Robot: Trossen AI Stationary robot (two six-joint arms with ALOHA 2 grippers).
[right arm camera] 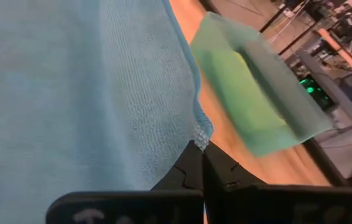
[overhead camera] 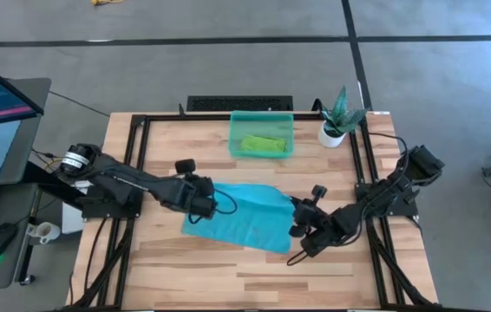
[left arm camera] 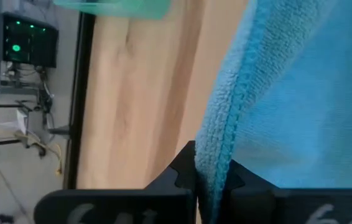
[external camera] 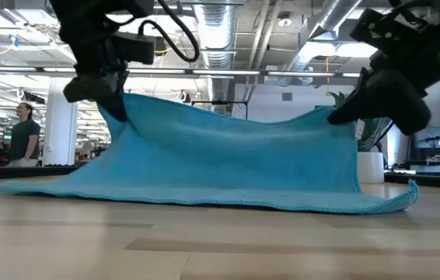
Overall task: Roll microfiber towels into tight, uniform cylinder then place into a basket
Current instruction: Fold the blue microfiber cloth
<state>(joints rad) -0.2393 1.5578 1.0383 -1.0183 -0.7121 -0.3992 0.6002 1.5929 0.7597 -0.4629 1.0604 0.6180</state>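
Left gripper (overhead camera: 213, 201) and right gripper (overhead camera: 296, 208) each pinch the turquoise towel's (overhead camera: 244, 217) far edge, lifted; near edge on the table (overhead camera: 228, 269). Basket (overhead camera: 261, 136) at 12 o'clock holds the green towel (overhead camera: 263, 144), partly blurred.

Light is bright and even in the high view, coming from above. In the high view the table (overhead camera: 245, 269) is evenly lit, with only soft, short shadows under the arms and no glare. In the low view the ceiling lights (external camera: 228, 35) and bright room behind turn the arms into near silhouettes; the near tabletop is blurred. In both wrist views the basket (right arm camera: 257, 99) is soft and out of focus, while the blue towel (left arm camera: 300, 93) weave close to the fingers is sharp. Green lamps (left arm camera: 17, 46) glow blurred beyond the table.
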